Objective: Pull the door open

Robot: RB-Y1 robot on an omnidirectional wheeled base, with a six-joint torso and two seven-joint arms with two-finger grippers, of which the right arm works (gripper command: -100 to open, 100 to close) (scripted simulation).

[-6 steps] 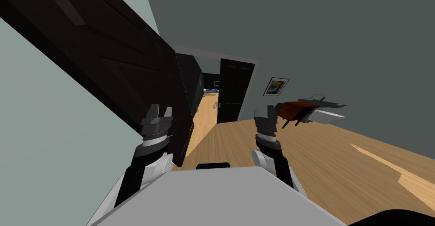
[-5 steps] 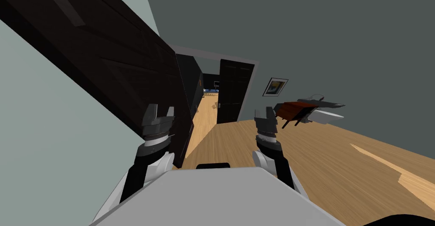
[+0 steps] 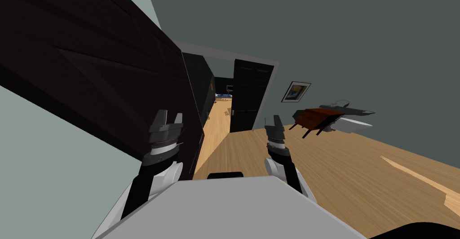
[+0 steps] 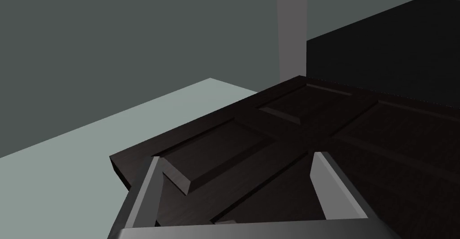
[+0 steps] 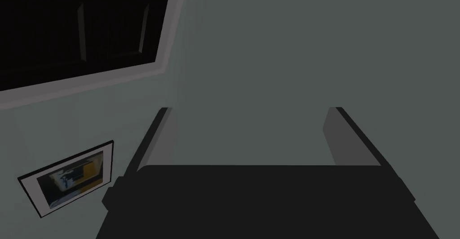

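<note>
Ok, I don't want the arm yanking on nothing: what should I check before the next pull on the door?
1. Left tool open: ok.
2. Left tool gripping the door: not ok; its fingers stand apart over a panel.
3. Handle located: cannot tell.
4. Door ajar: ok; the head view shows floor past its edge.
5. Right tool open and free: ok.
6. Table apart from the right arm: ok.
</note>
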